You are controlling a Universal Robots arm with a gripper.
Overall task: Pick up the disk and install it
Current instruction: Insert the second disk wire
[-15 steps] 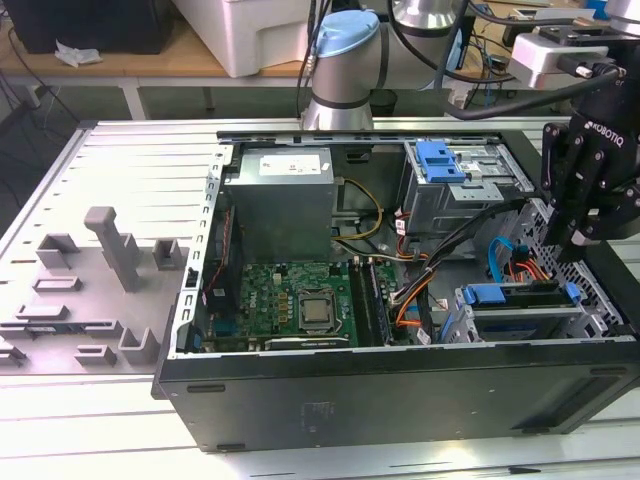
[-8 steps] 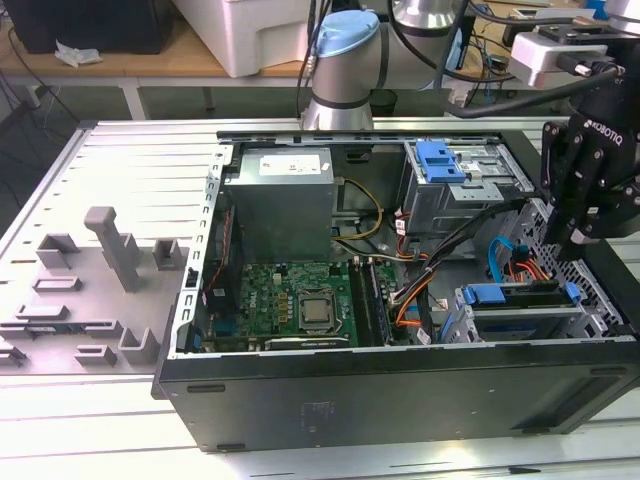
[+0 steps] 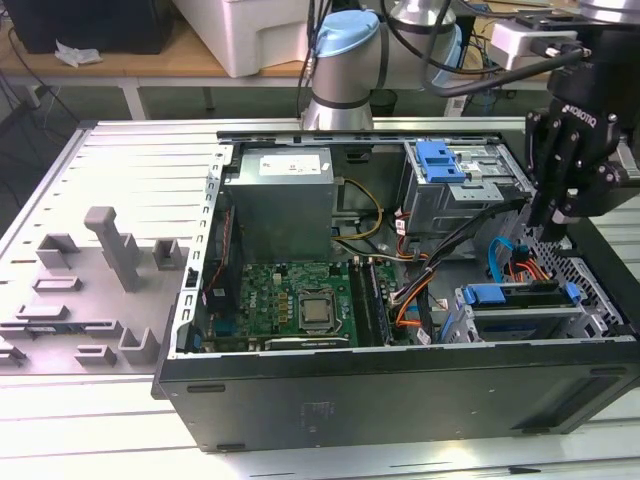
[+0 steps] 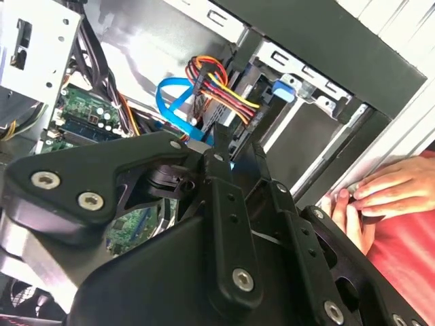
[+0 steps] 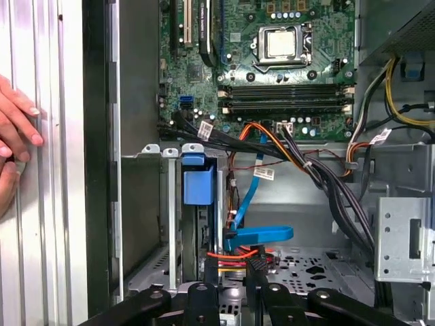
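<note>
Currently we list 1 open computer case lying on its side on a slatted metal table, near the table's edge at the exterior view's right. Inside it we count 1 green motherboard with a processor in its socket, 1 grey power supply box and 1 upper drive cage carrying a blue latch piece.

The disk sits in the lower drive bay at the case's front corner, at the exterior view's right. Its blue carrier rail lies along the top of the bay, and in the first wrist view the blue handle stands between the bay's metal walls. A bundle of red, yellow and orange wires and 1 flat blue data cable reach the disk's rear end.

The gripper hangs over that same corner, above the disk and apart from it. In both wrist views its black fingers stand close together with a narrow gap, and we see nothing held between them.

At the case's outer wall, 1 person's two hands rest on the table, fingertips by the case's edge. Grey fixture blocks occupy the table's end at the exterior view's left.
</note>
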